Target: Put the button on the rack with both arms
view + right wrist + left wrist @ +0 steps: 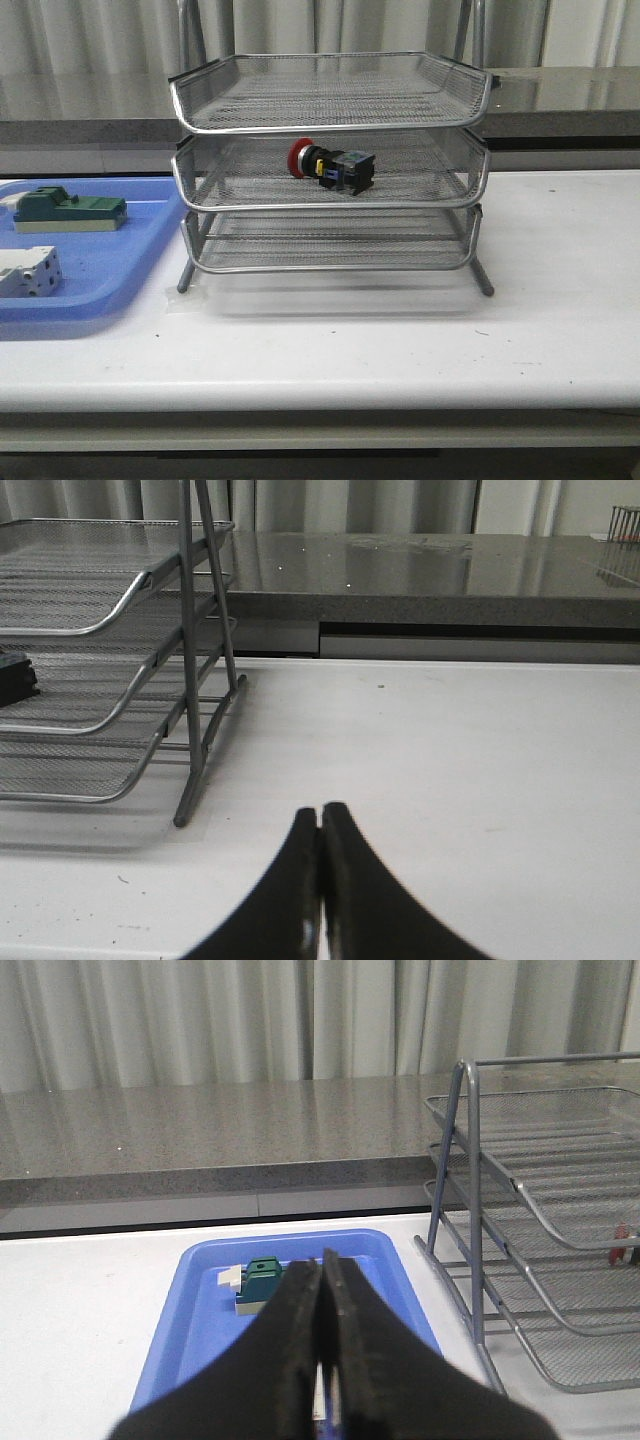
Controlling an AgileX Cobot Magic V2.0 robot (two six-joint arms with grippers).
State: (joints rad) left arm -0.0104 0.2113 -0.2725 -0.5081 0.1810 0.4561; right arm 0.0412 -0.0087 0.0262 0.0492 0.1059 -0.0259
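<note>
Pale pleated curtains (120, 45) hang behind a grey speckled counter (200, 1135) (glossy, reflective) beyond the white table (420, 350).

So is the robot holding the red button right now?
No, both grippers, left and right, are shut on nothing. The button lies on the rack's middle shelf.

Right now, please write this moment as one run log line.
red-capped black push-button: lying on middle tier | silver wire-mesh rack: on white table | left fingers: shut, empty | right fingers: shut, empty

The front view faces the rack (330, 160) squarely from near the surface (400, 350), while each wrist view looks low past one rack side.
</note>
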